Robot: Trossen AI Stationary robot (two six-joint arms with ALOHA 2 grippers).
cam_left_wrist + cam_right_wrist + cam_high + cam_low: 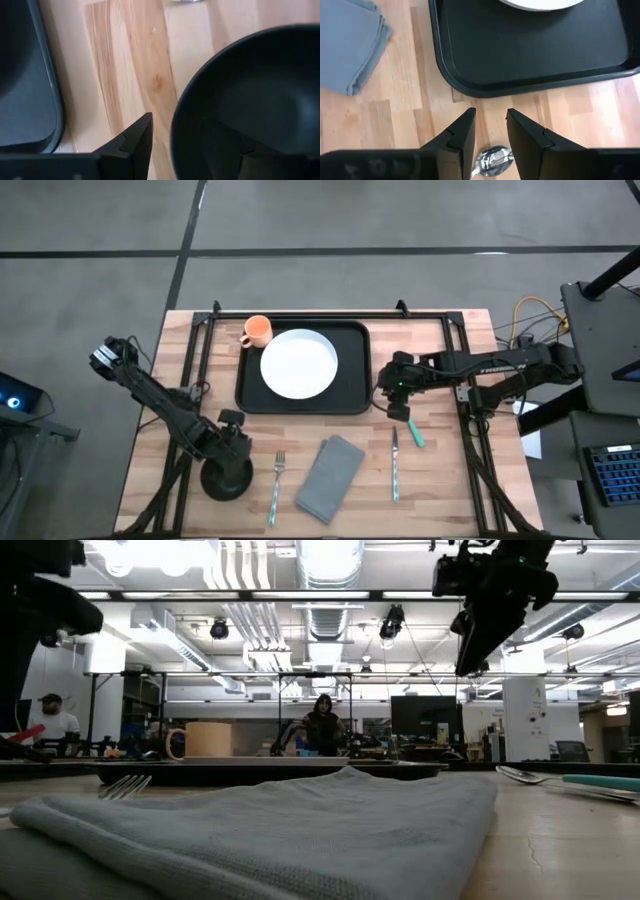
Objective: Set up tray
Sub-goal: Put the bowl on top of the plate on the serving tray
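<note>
The black tray (352,370) lies at the table's far middle. It carries a white plate (298,364) and an orange cup (257,331) in its far left corner. My left gripper (232,448) (180,125) is open at a black bowl (226,480) (260,90) that rests on the table. One finger (137,142) stands outside the rim with wood showing between them, the other inside. My right gripper (397,405) (490,127) is open and raised off the tray's near right corner (470,90). It hangs over the bowl end (492,160) of a teal-handled spoon (414,432) lying on the wood.
A fork (277,485), a folded grey napkin (331,476) (350,45) and a knife (395,465) lie in a row near the table's near edge. People (322,725) stand in the room beyond the table. Bare wood shows between tray and napkin.
</note>
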